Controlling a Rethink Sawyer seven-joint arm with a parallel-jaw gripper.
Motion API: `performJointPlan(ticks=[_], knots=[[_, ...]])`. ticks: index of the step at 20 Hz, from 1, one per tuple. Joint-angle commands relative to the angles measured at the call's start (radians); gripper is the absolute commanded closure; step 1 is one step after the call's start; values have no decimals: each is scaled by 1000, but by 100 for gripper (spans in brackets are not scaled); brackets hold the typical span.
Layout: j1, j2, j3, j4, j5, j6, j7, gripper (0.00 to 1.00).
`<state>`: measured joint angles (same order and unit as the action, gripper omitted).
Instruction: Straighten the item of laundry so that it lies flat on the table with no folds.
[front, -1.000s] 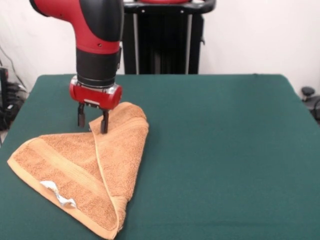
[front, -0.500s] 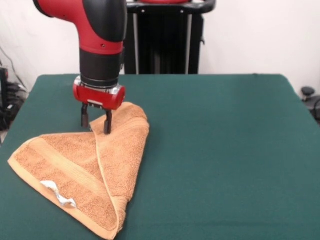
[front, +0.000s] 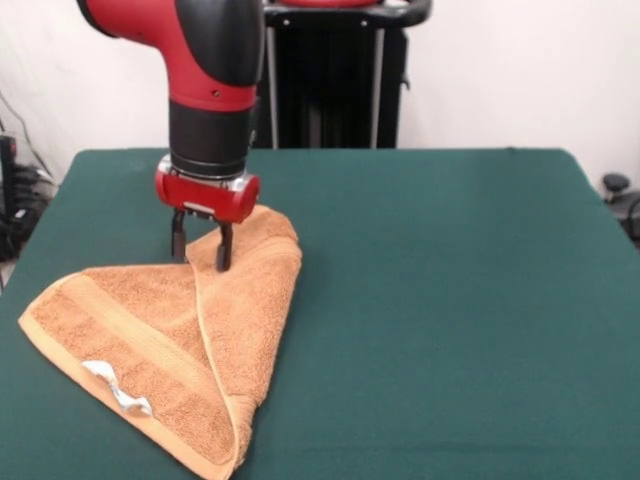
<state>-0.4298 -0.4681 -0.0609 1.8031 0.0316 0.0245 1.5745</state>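
The item of laundry (front: 215, 330), an orange-tan towel, lies folded over itself in a rough triangle at the table's (front: 450, 300) front left. Its small white tag (front: 118, 390) shows near the front hem. The red and black arm comes down over the towel's far tip. My gripper (front: 201, 250) stands with its two dark fingers apart, astride the folded edge. One fingertip sits on the top layer and the other just beyond the edge, low against the cloth.
Green table surface stretches to the right of the towel and behind it. The towel's left corner (front: 25, 325) lies close to the table's left edge. A black stand (front: 330, 80) rises behind the table.
The arm and gripper have shifted a little to the right. The towel's far tip and left corner have crept right with them. The gap between the fingers looks the same.
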Motion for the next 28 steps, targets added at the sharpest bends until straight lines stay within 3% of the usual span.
performJointPlan(ticks=[1, 7, 8, 12, 20, 24, 28], knots=[[60, 106, 138, 62, 63, -84, 289, 0], [86, 159, 116, 23, 53, -202, 292, 0], [94, 167, 108, 19, 48, -256, 292, 100], [91, 180, 107, 14, 31, -333, 297, 100], [103, 171, 92, 12, 63, -298, 267, 100], [122, 161, 74, 6, 95, -243, 256, 100], [220, 135, -17, -21, 177, -119, 223, 100]])
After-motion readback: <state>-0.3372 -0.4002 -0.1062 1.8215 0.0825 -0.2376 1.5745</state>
